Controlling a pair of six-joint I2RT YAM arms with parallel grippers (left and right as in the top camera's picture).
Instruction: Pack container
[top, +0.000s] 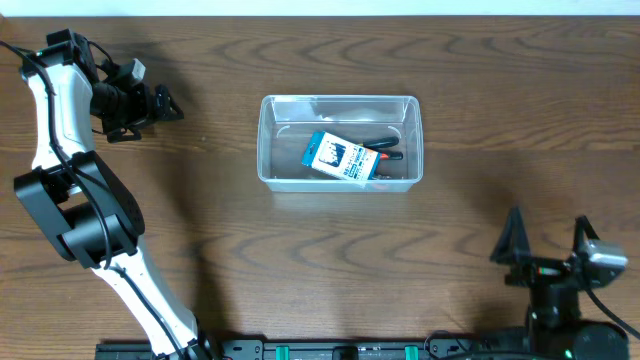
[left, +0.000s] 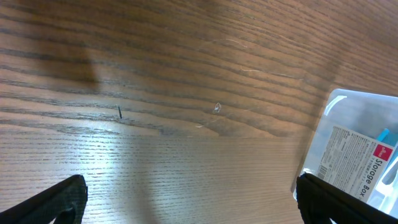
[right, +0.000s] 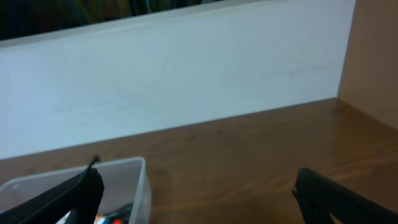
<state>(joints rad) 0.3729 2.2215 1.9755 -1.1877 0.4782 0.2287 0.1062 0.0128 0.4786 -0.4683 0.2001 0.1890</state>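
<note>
L side first: my left claw (top: 168, 104) hangs over the far-left part of the table (top: 450, 60), pointing right, jaws spread wide, nothing btwn them. L wrist cam confirms: both fingertips at the frame's bottom corners, bare wood grain in the gap. It's well apart from the container (top: 264, 140), whose left end shows at the right edge of that view. Centre: the container sits upright on the table, roughly mid-width and a bit toward the far side, open top, no lid seen anywhere. Inside it: a blue-and-white box (top: 340, 160) lying flat and skewed, toward the near wall, and just right of it a hand tool w/ red-and-black handles (top: 388, 150), prob. pliers, can't tell for sure. Far part of the tub looks bare, tho glare on the plastic makes that uncertain. R side: my right claw (top: 548, 238) is at the near-right, fingers up and wide apart, empty, well clear of the container. R wrist cam sees only the container's far corner low left, and a pale wall beyond the table. Progress, my read: two items in, no loose items in view on the wood, so the packing looks near done or done. What's left, if anything, may be a lid or items out of frame. Can't tell from here.
</note>
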